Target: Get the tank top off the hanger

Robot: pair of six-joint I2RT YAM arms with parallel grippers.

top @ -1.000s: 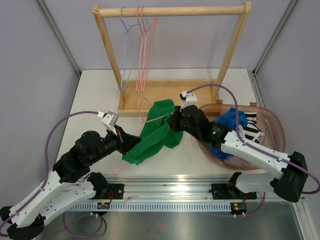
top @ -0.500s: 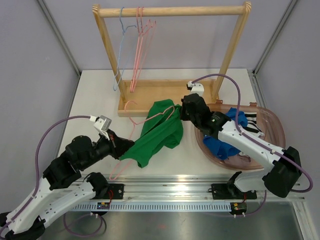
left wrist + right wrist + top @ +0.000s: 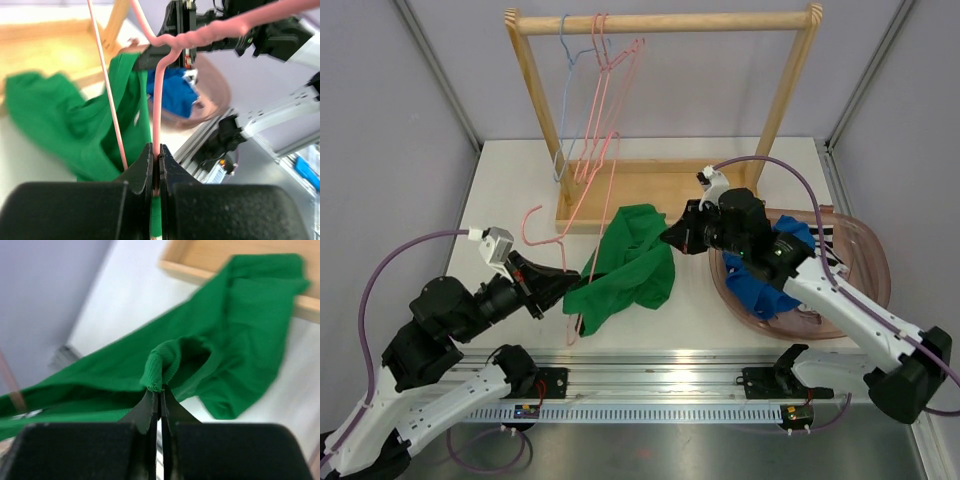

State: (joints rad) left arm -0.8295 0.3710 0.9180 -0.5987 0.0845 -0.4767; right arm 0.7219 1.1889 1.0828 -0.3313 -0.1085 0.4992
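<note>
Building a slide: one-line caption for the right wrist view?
Right gripper pinching a ribbed fold of the green tank top above the white table, wooden rack base behind.

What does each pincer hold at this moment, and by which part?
The left pincer is shut on the pink hanger, on a straight stretch of its wire. The right pincer pinches the green tank top by a bunched ribbed edge.

Quick headcount, tabletop [image 3: 500,190] edition

One green tank top [image 3: 630,265], one blue cloth [image 3: 760,290], one pinkish tub [image 3: 870,270] and one wooden rack [image 3: 660,20]. Hangers: four as far as I can tell. That's one blue hanger [image 3: 563,90] and what looks like two rack pink hangers [image 3: 605,100], plus one pink wire hanger [image 3: 215,32] off the rack. Two robot arms, so one left end effector [image 3: 156,150] and one right end effector [image 3: 159,395].
</note>
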